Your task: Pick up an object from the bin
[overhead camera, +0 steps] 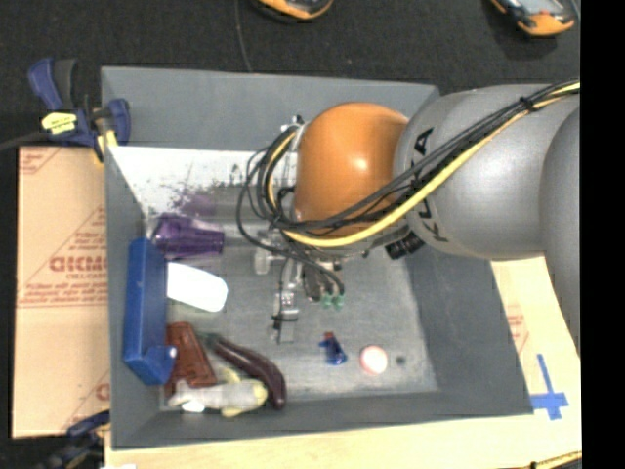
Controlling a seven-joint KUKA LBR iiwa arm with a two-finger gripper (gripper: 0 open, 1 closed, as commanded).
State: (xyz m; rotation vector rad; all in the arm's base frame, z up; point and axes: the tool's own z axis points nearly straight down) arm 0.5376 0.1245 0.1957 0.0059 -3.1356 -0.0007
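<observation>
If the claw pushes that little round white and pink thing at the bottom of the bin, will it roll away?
Probably not far. The round white and pink disc seems to lie flat on the bin floor, so it would likely slide rather than roll. It looks small, so it is probably light and easy to knock.

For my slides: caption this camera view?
The gripper hangs over the grey bin floor, between a white block and a small blue piece.

Hand (284, 326) low inside grey bin (444, 291)
</observation>
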